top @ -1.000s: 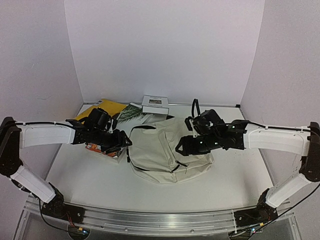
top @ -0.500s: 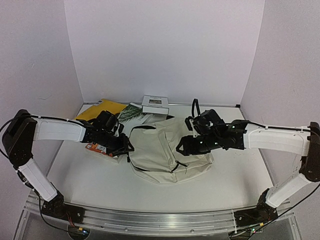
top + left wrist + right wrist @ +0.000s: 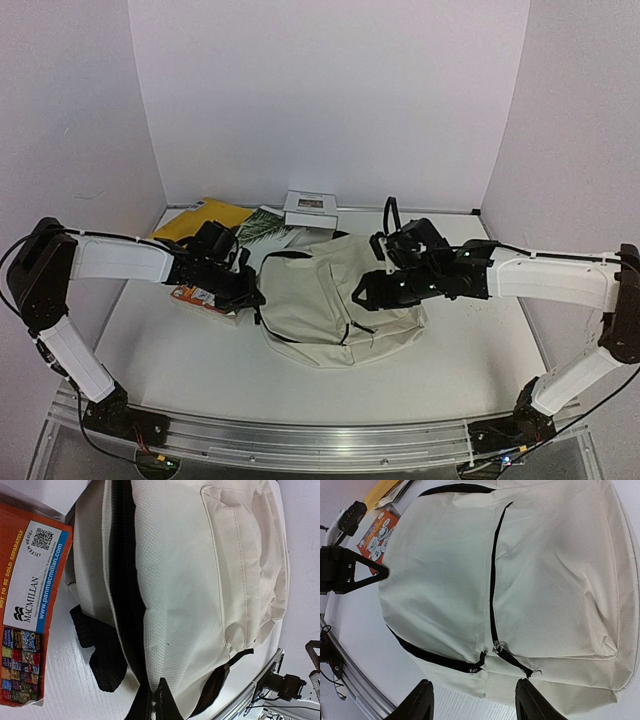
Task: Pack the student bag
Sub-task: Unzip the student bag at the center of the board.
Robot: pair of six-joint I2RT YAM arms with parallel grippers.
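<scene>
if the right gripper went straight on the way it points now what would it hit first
The cream fabric backpack: the right gripper, jaws open, points at its front near the black zipper pull. Nothing shows in between, though depth is unclear.

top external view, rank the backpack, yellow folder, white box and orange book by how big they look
1. backpack, clearly the largest
2. yellow folder, partly hidden
3. white box
4. orange book, mostly covered, so its true size is unsure
</scene>
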